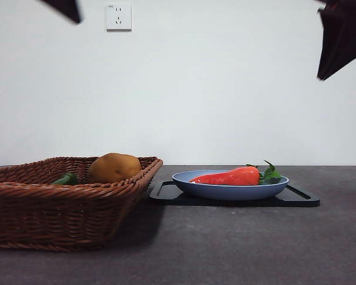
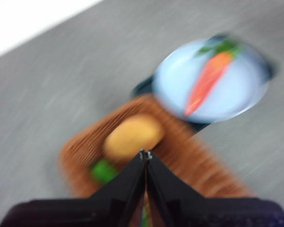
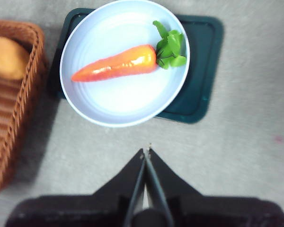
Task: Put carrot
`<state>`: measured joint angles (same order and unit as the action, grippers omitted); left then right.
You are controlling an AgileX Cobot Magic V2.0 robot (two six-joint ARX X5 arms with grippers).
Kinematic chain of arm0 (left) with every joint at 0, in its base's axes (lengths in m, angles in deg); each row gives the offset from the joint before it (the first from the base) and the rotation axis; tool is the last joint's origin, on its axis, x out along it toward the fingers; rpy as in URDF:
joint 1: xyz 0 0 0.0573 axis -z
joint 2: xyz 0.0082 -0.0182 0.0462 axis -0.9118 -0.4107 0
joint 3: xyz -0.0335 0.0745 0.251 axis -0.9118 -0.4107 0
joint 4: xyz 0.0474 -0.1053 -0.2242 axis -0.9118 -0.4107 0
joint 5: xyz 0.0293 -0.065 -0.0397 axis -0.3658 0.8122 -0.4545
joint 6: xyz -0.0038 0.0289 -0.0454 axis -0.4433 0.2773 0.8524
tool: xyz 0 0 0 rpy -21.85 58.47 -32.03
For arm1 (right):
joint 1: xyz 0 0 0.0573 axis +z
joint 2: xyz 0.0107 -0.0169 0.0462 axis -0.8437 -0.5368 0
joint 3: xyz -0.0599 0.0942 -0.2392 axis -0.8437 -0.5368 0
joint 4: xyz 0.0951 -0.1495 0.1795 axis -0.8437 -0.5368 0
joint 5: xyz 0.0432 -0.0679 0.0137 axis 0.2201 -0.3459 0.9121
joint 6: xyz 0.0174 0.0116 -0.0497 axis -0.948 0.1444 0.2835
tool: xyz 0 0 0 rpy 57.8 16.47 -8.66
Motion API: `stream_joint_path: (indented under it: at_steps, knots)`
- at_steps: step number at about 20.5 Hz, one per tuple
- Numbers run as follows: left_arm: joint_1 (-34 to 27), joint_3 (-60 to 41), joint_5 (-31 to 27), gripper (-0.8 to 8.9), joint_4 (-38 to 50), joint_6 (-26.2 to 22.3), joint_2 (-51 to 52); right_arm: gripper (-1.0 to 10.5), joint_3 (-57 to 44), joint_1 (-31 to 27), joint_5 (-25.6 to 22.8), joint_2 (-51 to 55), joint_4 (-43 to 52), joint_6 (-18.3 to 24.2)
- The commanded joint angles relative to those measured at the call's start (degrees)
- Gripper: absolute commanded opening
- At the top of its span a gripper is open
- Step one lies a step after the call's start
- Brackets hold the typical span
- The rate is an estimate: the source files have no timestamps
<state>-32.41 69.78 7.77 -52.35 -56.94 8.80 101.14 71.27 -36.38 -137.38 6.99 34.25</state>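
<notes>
The red-orange carrot (image 1: 231, 177) with green leaves lies on a pale blue plate (image 1: 225, 191) that stands on a dark tray (image 1: 296, 200). It shows in the right wrist view (image 3: 116, 64) and, blurred, in the left wrist view (image 2: 209, 80). My right gripper (image 3: 146, 152) is shut and empty, high above the table beside the plate (image 3: 113, 106); it shows as a dark tip at the top right (image 1: 338, 41). My left gripper (image 2: 145, 154) is shut and empty, high above the basket (image 2: 180, 156).
A brown wicker basket (image 1: 47, 208) at the left holds a yellow-brown potato (image 1: 113, 168) and a small green vegetable (image 1: 66, 179). A wall socket (image 1: 118, 16) is on the white wall behind. A dark arm tip (image 1: 65, 8) shows at the top left.
</notes>
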Motion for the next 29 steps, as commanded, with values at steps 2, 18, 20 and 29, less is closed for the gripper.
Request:
stream_joint_path:
  at_steps: [2, 18, 20, 29]
  knots:
    - [-8.4, -0.6, 6.1, 0.06, -0.9, -0.7, 1.6, 0.1, -4.8, 4.3, -6.3, 8.1, 2.1, -1.4]
    - [-13.2, -31.8, 9.3, 0.08, 20.3, 5.8, 36.1, 0.1, -38.2, 16.3, -22.4, 40.1, 36.8, -7.9]
    - [-13.2, -31.8, 9.3, 0.08, 21.0, 5.9, 35.5, 0.1, -38.2, 16.3, -22.3, 40.1, 36.8, -7.9]
    - [-13.2, -31.8, 9.4, 0.08, 21.2, 5.9, 33.8, 0.1, -38.2, 16.3, -22.3, 40.0, 36.8, -7.9]
